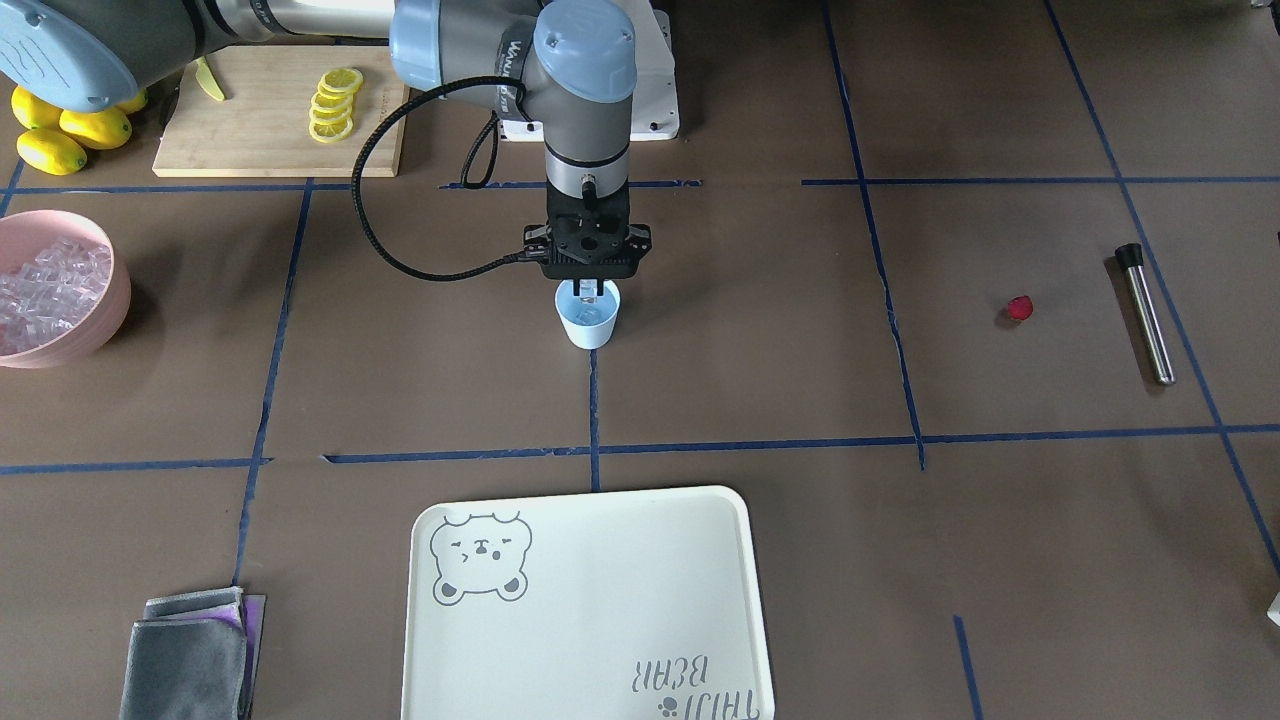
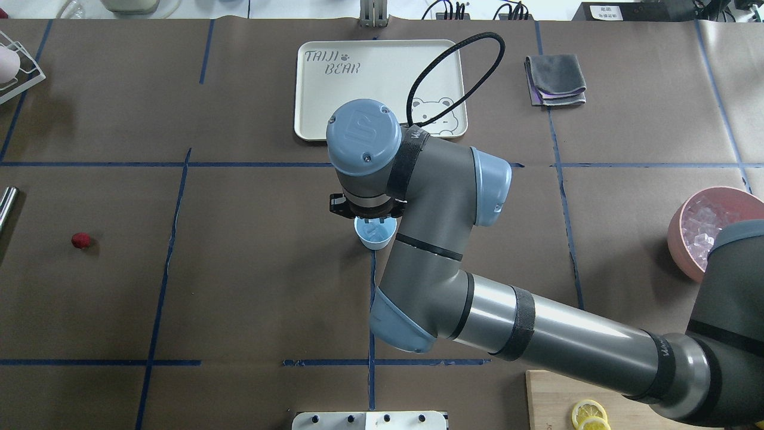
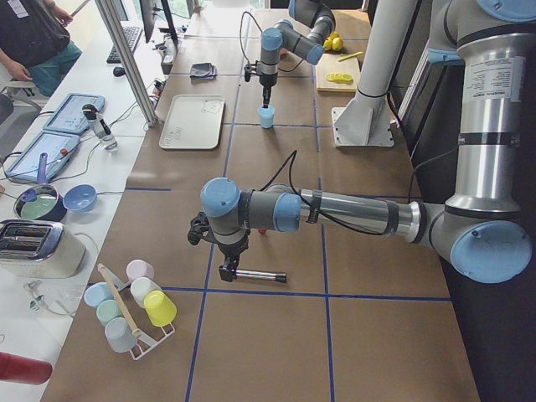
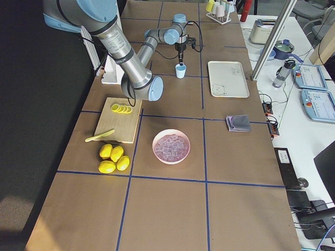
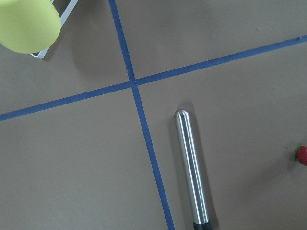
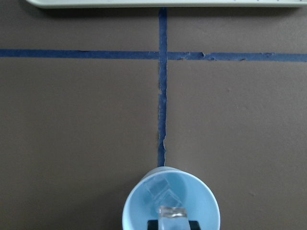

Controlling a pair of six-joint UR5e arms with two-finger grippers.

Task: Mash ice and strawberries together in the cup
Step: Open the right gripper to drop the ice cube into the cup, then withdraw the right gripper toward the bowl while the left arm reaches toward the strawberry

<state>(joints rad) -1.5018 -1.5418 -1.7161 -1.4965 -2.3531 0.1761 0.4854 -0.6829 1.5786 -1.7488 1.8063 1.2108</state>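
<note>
The light blue cup point(image 1: 588, 318) stands at the table's middle and also shows in the right wrist view point(image 6: 170, 201). A clear ice cube point(image 6: 160, 189) lies in the cup. My right gripper point(image 1: 588, 292) hangs straight down over the cup's mouth, shut on another ice cube point(image 6: 172, 212). The dark red strawberry point(image 1: 1018, 309) lies alone on the table, next to a steel muddler point(image 1: 1145, 315). My left gripper point(image 3: 226, 270) hovers over the muddler point(image 5: 192, 167); I cannot tell whether it is open or shut.
A pink bowl point(image 1: 100, 330) of ice stands on the right arm's side. A cutting board point(image 1: 260, 140) with lemon slices and whole lemons point(image 1: 60, 135) lie near the base. A white tray point(image 1: 590, 610), a grey cloth point(image 1: 190, 655) and a cup rack point(image 3: 134, 301) are present.
</note>
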